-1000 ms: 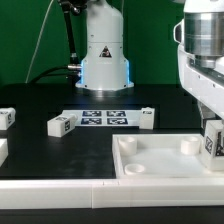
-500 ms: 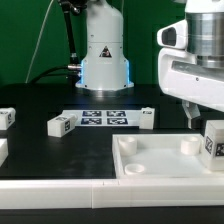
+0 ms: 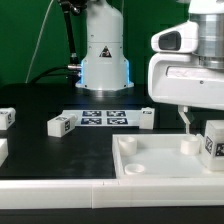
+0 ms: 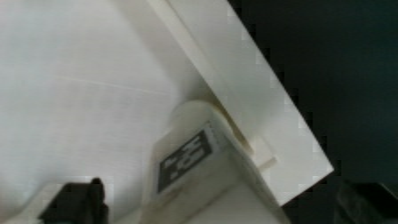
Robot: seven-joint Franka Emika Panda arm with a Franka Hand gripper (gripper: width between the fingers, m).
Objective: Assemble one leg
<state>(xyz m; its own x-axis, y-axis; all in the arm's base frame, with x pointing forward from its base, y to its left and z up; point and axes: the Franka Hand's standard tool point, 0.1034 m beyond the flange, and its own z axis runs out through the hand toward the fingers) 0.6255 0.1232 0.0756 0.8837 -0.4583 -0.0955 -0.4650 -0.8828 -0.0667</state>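
Note:
A leg [image 3: 212, 141], a small white block with a tag on its face, stands upright in the near right corner socket of the large white tray-like piece [image 3: 160, 160] on the exterior view's right. My gripper [image 3: 198, 116] hangs just above and a little left of it, open and empty. One finger [image 3: 186, 122] shows beside the leg, not touching it. In the wrist view the leg [image 4: 192, 158] with its tag lies below my gripper [image 4: 222, 206], with the dark fingertips [image 4: 75, 202] wide apart on either side of it.
Three more loose legs lie on the black table: one [image 3: 62, 125] left of the marker board [image 3: 105, 117], one [image 3: 147, 118] right of it, one [image 3: 7, 117] at the far left. The robot base [image 3: 103, 55] stands behind.
My gripper has opened and let go of the leg. The leg stays standing in the tray piece's corner.

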